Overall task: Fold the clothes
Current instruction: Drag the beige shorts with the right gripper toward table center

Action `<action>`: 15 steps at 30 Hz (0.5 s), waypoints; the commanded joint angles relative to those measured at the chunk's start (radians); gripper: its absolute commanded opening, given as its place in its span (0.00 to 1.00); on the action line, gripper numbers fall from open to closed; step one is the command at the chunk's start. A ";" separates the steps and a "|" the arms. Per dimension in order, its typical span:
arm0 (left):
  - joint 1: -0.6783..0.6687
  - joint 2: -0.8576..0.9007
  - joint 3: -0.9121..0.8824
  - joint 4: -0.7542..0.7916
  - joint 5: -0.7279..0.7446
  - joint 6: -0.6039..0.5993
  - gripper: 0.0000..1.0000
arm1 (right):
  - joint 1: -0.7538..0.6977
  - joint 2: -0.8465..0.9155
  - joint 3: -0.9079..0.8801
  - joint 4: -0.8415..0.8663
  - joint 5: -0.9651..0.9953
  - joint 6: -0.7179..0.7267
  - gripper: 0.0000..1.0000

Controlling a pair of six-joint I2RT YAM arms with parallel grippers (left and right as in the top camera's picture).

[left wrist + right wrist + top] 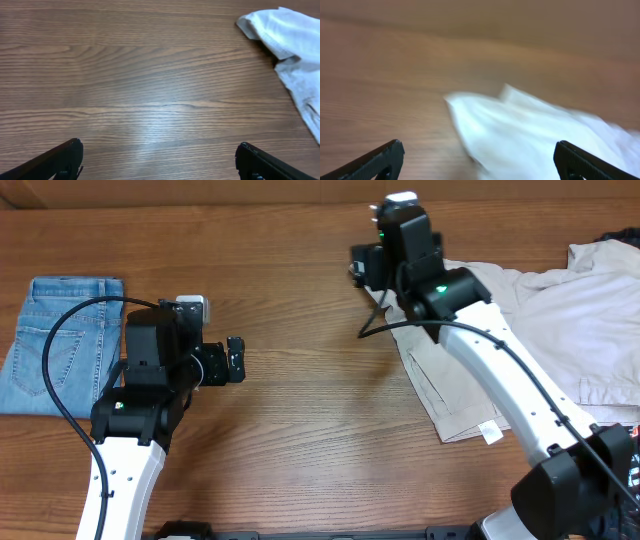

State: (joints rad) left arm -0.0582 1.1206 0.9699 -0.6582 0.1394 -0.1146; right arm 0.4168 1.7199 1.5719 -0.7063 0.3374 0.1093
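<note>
The pale beige shorts (560, 320) lie spread and rumpled on the right side of the table, one leg reaching toward the front. My right gripper (368, 265) is open and empty above the table near the shorts' left edge; its wrist view shows the blurred pale fabric (540, 135) between the open fingers (479, 160). My left gripper (236, 360) is open and empty over bare wood at centre-left (159, 160); a corner of the shorts (290, 45) shows at the upper right of its view.
A folded blue denim piece (60, 340) lies at the far left of the wooden table (300, 440). A dark item (625, 238) peeks in at the far right edge behind the shorts.
</note>
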 commanded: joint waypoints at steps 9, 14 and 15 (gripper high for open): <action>0.005 0.003 0.024 0.004 0.045 -0.025 1.00 | -0.109 -0.102 -0.051 -0.545 -0.164 0.135 1.00; 0.005 0.003 0.024 0.004 0.046 -0.044 1.00 | -0.110 -0.102 -0.235 -0.527 -0.152 0.181 1.00; 0.005 0.003 0.024 0.004 0.046 -0.044 1.00 | -0.111 -0.102 -0.274 -0.510 -0.152 0.181 1.00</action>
State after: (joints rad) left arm -0.0582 1.1206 0.9703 -0.6571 0.1658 -0.1364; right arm 0.3080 1.6207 1.3842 -1.2350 0.2073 0.2436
